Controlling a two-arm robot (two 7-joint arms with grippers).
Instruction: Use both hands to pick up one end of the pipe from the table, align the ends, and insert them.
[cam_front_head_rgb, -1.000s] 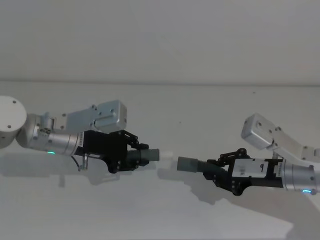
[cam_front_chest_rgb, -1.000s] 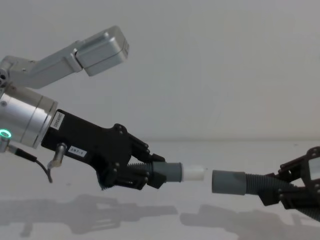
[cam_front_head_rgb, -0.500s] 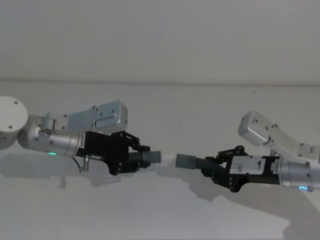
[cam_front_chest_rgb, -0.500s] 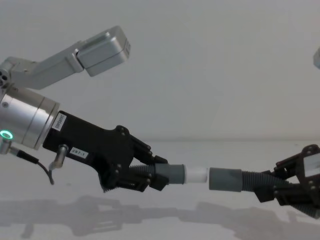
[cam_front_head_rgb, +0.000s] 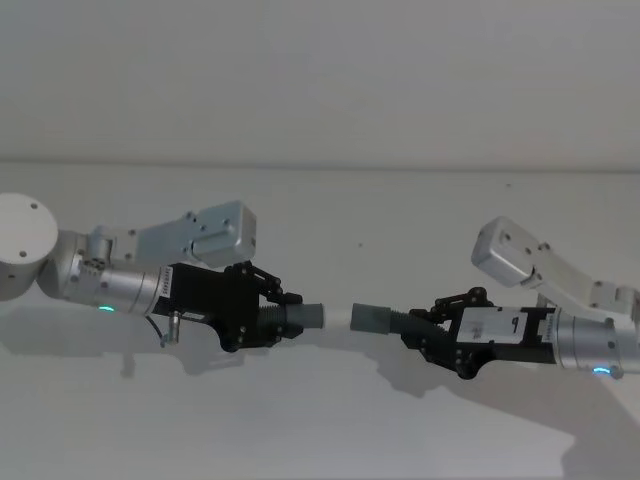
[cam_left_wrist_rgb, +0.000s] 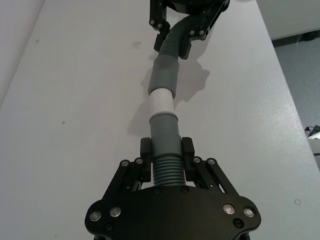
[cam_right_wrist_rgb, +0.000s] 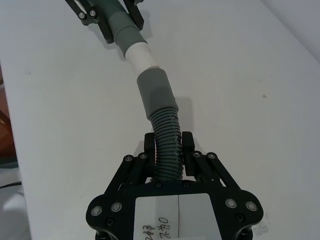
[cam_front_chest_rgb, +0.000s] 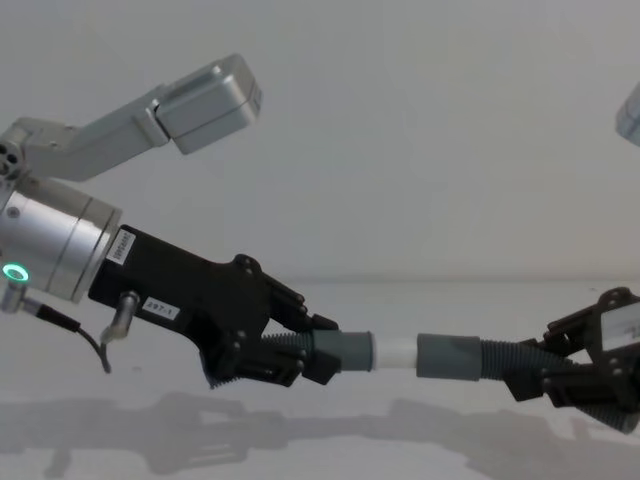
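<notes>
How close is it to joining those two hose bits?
Done: off the table, left gripper clamps the tipped piece, right gripper the cuffed piece, ends roughly lined up. In hand: the whitish tip sits at the grey cuff's mouth. Left: pushing it in; most of the tip shows bare.

- The table is a plain, matte white, flat surface that spans the full width of the head view.
- Its far edge meets a pale wall in a straight, level line.
- 2 small dark marks sit on the top, well apart: a near speck around the middle, and a far speck close to the far edge, toward the robot's right.
- Soft grey shadows fall across the near part.
- In the left wrist view, one long side edge borders a darker grey floor.
</notes>
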